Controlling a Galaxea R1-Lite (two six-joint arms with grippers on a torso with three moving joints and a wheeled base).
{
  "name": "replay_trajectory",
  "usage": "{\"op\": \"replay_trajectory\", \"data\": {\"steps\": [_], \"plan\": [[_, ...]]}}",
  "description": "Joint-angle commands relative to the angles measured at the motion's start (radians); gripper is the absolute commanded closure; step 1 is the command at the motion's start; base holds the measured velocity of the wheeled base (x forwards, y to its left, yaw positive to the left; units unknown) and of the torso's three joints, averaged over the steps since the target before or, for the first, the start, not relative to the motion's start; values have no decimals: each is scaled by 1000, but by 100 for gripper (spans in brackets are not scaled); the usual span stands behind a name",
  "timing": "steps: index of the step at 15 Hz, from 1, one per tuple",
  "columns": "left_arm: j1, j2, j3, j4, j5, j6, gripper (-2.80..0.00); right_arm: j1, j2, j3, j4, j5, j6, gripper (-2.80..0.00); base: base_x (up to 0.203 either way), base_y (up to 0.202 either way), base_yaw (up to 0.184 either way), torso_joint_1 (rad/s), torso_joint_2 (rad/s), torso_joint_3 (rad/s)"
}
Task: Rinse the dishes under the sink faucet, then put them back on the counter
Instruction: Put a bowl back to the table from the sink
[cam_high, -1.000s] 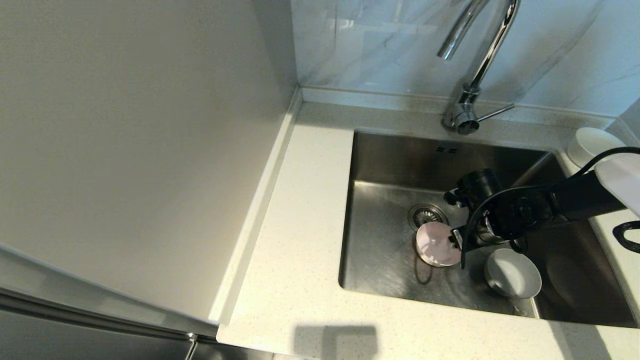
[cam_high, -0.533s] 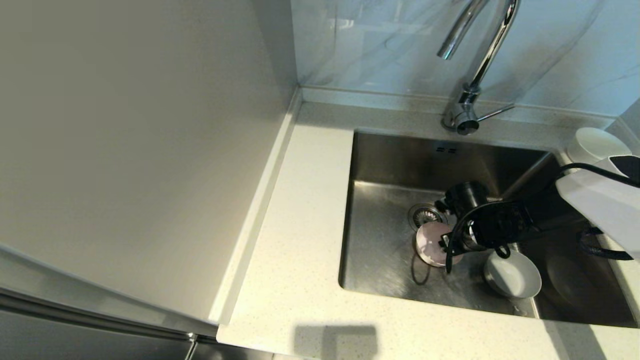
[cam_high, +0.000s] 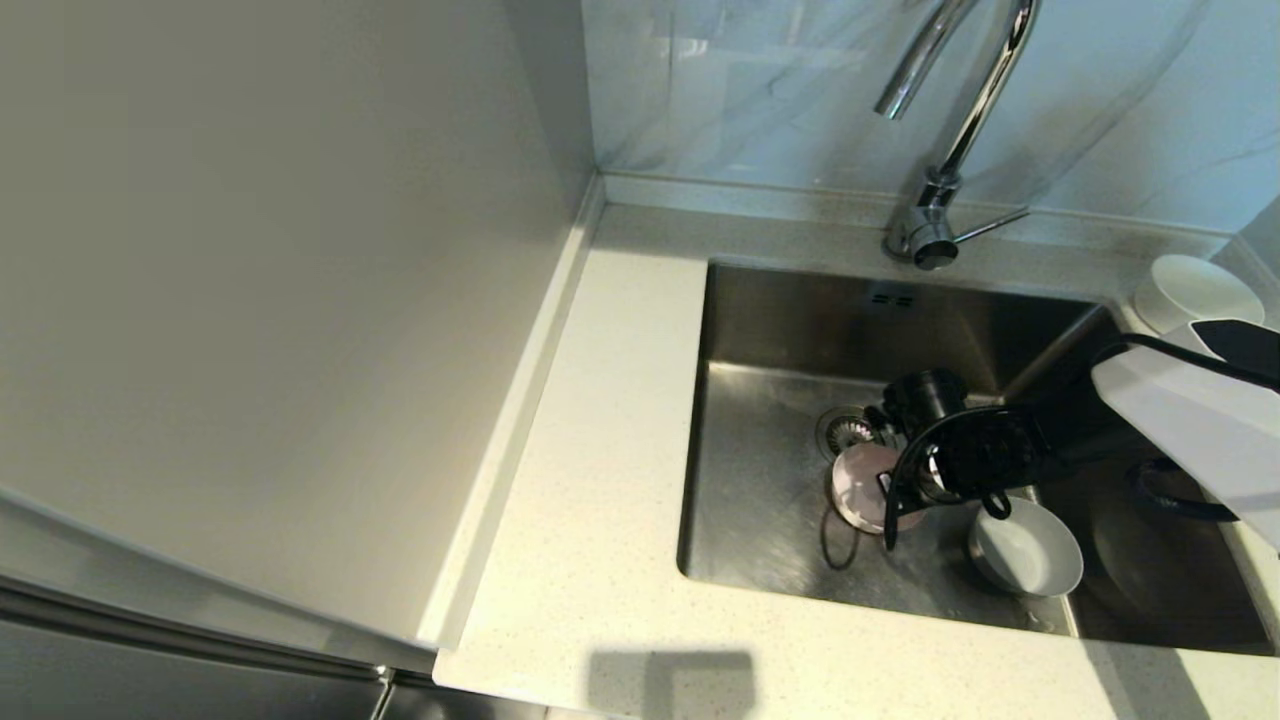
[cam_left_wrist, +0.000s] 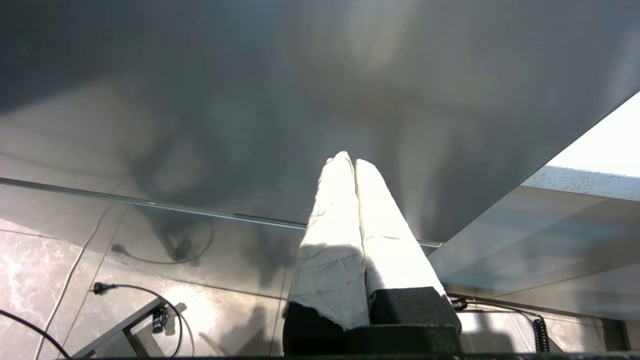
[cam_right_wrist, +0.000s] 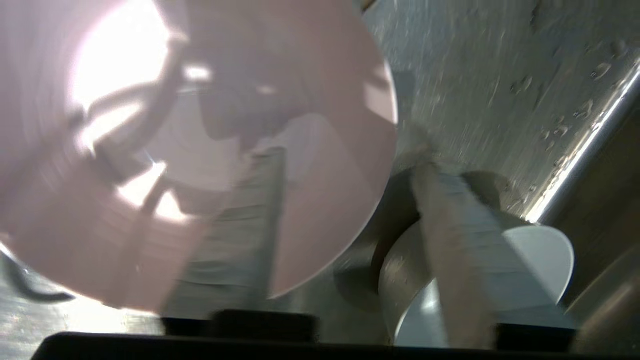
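While the left pincer (cam_left_wrist: 350, 162) hangs parked below the table (cam_high: 600, 480), fingers pressed together, the right pincer (cam_right_wrist: 345, 200) reaches into the sink (cam_high: 760, 480), half open astride the pink bowl's (cam_high: 860, 485) rim. The grey-white bowl (cam_high: 1030, 550) sits just beside. Farther back, the faucet (cam_high: 950, 130) stands behind the sink, and the white bowl (cam_high: 1190, 290) rests on the table.

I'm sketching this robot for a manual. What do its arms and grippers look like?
The right arm has a white shell, then a black wrist section with a black cable looping beside it. The right gripper has long pale fingers on a black base. The left gripper has two tapered, white-wrapped fingers on black blocks.
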Motion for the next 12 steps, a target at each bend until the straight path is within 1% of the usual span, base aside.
{"op": "replay_trajectory", "data": {"steps": [1,8,12], "plan": [[0,-3,0,0,0,-2,0,-1,-1,-14,0,-3,-2,0,0,0,0,0,0,0],[0,-3,0,0,0,0,0,-1,-29,-42,0,-17,-2,0,0,0,0,0,0,0],[0,-3,0,0,-1,0,0,-13,-70,-146,9,-41,-10,0,0,0,0,0,0,0]]}}
